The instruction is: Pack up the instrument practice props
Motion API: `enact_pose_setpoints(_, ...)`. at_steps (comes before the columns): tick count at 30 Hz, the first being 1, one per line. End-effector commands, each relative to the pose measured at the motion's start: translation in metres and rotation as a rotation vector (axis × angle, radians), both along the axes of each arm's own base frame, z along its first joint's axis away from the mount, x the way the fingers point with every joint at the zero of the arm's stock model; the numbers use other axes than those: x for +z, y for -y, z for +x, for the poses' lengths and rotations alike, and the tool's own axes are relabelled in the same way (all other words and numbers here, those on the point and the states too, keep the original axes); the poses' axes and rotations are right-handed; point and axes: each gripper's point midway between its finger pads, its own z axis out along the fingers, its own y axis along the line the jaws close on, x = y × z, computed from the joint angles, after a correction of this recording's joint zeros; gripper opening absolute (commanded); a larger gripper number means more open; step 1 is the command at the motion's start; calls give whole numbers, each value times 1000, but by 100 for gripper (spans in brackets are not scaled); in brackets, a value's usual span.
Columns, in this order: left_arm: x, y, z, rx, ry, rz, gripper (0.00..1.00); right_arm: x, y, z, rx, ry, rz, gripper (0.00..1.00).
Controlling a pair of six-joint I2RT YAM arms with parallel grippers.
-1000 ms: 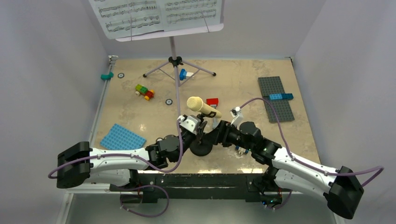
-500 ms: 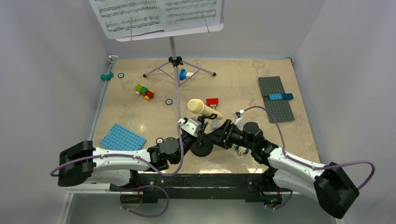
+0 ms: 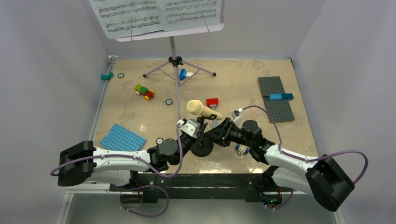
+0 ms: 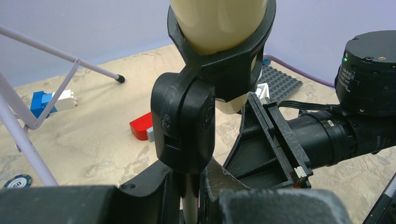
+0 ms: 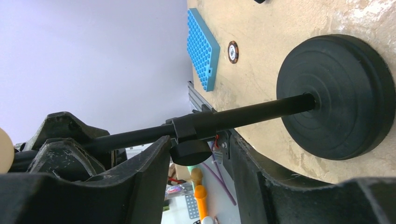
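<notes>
Black round-base mic stand (image 3: pixel 201 148) is standing upright near the front edge of the beige surface (image 3: pixel 243 79), holding the cream-yellow toy microphone (image 3: pixel 201 108) tilted in its clip. The left gripper (image 4: pixel 189 186) is clamping the stand's thin pole under the clip, while the right gripper (image 5: pixel 201 144) is straddling the clamp knob lower down, jaws apart.

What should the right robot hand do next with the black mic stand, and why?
Probably squeeze the right gripper shut on the mic stand's clamp knob, to turn it. Its fingers sit either side of the knob with gaps showing, while the left gripper grips the pole below the microphone, steadying the stand while the right turns the knob to loosen the pole.
</notes>
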Motion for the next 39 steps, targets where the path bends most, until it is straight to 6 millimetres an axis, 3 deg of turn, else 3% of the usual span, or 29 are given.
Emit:
enact_pose_setpoints(1,-11,3,-8,-28,-23,0,0,24,-6,7,5,49,65,50)
enact_pose_setpoints(9,-13,2,-9,-27,-24,-2,0,25,-4,14,-6,74,65,42)
enact_pose_setpoints(16,-13,2,-9,-27,-25,1,0,23,-2,18,30,242,-50,0)
enact_pose_setpoints(22,-15,4,-8,-18,-41,10,0,18,5,20,51,462,-147,0)
enact_pose_setpoints(26,-17,4,-7,-8,-50,19,0,6,13,19,74,497,-253,0)
enact_pose_setpoints(27,-17,4,-6,-6,-51,22,0,3,16,18,70,485,-278,3)
enact_pose_setpoints(29,-17,3,-7,-7,-52,24,0,-1,20,14,70,479,-289,22)
enact_pose_setpoints(31,-17,4,-8,-14,-53,28,0,2,23,12,66,497,-285,35)
enact_pose_setpoints(39,-21,6,-15,-62,-95,59,0,17,29,5,129,690,-404,45)
